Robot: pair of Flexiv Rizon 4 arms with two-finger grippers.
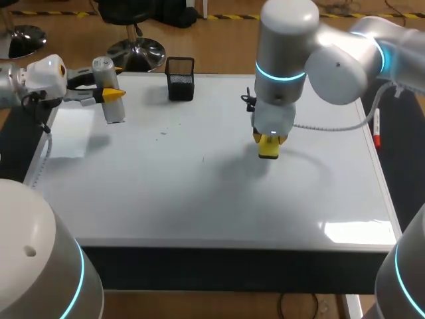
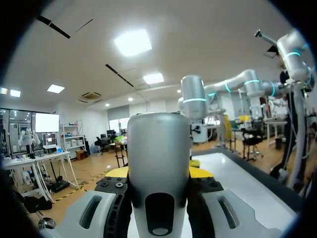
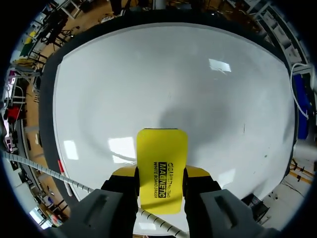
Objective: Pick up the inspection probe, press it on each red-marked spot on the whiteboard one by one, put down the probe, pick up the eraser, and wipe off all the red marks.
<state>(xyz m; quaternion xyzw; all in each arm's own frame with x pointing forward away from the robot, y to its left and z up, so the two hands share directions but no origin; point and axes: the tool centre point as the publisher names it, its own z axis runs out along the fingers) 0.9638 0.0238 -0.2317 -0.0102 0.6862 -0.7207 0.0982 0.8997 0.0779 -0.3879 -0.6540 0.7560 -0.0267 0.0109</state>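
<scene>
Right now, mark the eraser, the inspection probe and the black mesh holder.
eraser (image 3: 162,166): right wrist view, middle of its yellow face.
inspection probe (image 2: 158,158): left wrist view, on its grey body.
black mesh holder (image 1: 180,86): head view, on its front wall.

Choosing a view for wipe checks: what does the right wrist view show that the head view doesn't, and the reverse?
Right wrist only: the printed top face of the eraser, close up, clamped in the right gripper.
Head only: the left gripper holding the grey probe near the rear left corner of the whiteboard, and the black mesh cup at its rear edge.
Both: the yellow eraser in the right gripper over the whiteboard, with no red marks that I can make out.
</scene>
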